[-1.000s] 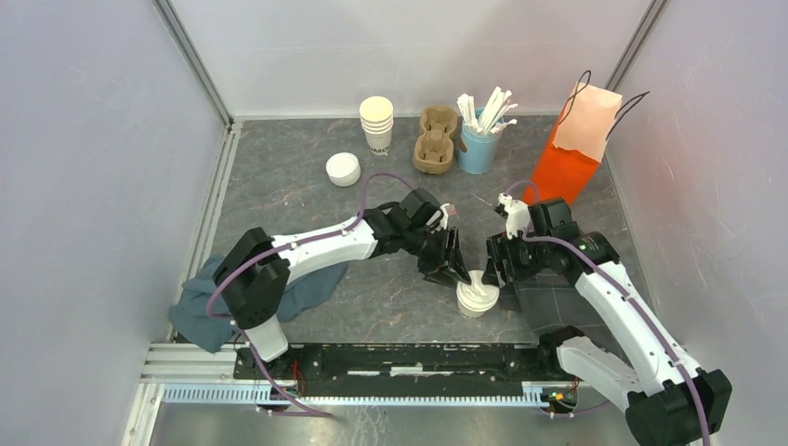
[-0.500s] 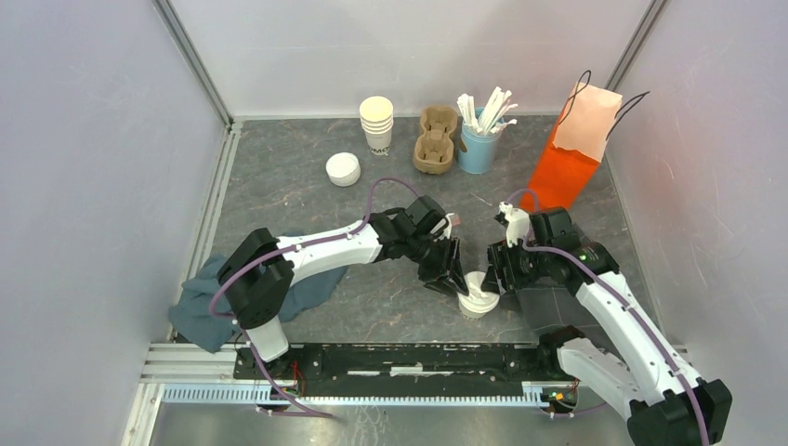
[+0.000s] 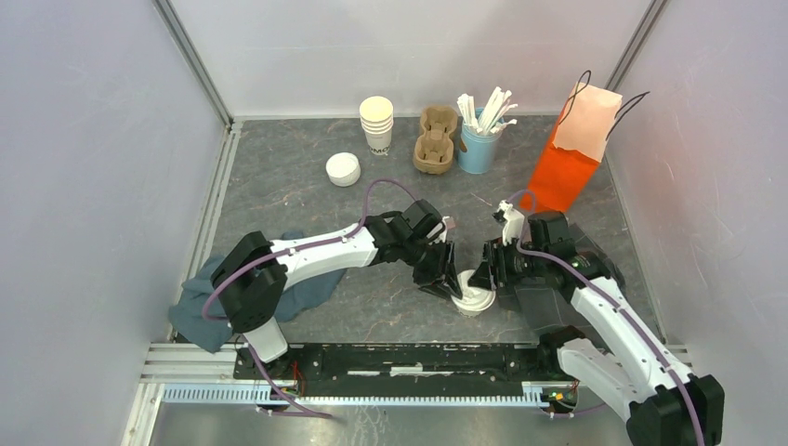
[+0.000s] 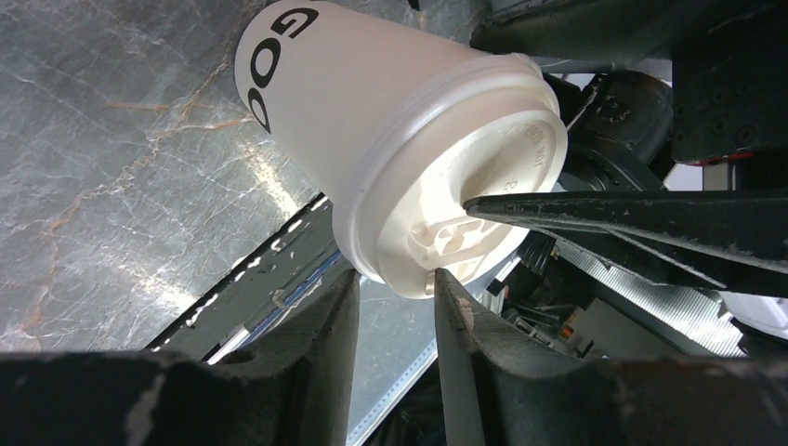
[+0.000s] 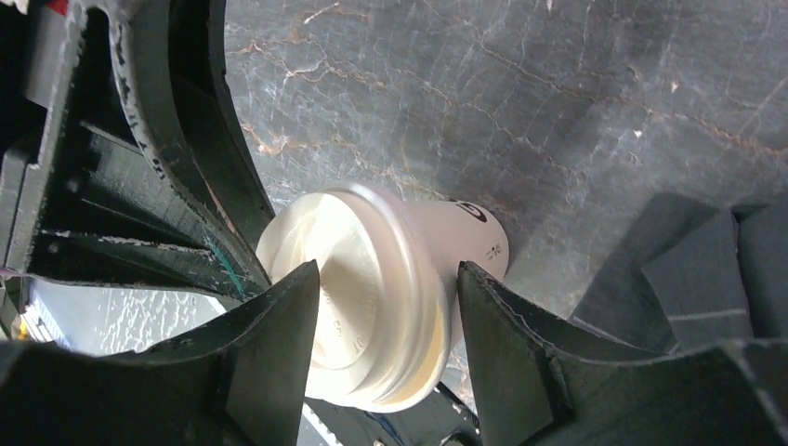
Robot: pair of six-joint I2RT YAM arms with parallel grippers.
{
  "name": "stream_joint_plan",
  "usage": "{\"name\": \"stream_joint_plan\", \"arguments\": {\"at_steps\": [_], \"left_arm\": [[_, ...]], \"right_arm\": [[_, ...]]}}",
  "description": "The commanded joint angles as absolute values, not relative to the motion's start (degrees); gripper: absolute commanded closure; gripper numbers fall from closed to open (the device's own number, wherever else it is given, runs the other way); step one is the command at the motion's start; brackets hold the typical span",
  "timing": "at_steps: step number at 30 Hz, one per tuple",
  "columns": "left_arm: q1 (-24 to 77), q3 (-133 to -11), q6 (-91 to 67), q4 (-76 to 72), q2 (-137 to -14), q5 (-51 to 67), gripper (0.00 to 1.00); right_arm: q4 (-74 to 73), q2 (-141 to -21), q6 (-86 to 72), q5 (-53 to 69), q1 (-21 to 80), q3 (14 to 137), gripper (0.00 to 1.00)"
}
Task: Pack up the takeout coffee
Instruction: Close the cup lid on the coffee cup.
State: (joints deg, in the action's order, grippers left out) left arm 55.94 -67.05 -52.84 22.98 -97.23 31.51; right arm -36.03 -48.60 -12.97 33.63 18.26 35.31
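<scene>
White-lidded paper cup (image 3: 472,300) stands upright on the grey table (image 3: 307,186), close to the near rail (image 3: 400,358), right between the two arms. Right gripper (image 5: 386,288) straddles its rim, one finger over the lid's top, the other outside the rim; whether they press I cannot tell. Left gripper (image 4: 397,297) sits opposite, jaws part-open with the lid's rim at their tips and nothing pinched. Free room seems to be straight up. Orange paper bag (image 3: 567,163) lies beyond the right arm, cardboard cup carrier (image 3: 437,139) by the far wall.
</scene>
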Motion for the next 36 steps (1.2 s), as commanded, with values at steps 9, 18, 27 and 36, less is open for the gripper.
{"name": "stream_joint_plan", "arguments": {"at_steps": [9,18,27,36], "left_arm": [[56.2,-68.5,-52.4,20.6,-96.6,29.3,0.53],[56.2,-72.6,-51.7,21.7,-98.9,30.7,0.51],[56.2,-74.0,-49.8,23.6,-100.9,32.9,0.5],[56.2,-74.4,-49.0,24.2,-101.7,33.3,0.5]], "right_arm": [[-33.5,-54.2,-8.7,32.2,18.3,39.0,0.39],[-43.6,-52.9,-9.1,29.7,17.5,44.5,0.15],[-52.2,-50.8,-9.3,26.0,12.5,46.2,0.12],[-49.5,-47.8,-10.5,30.7,9.2,43.1,0.38]]}}
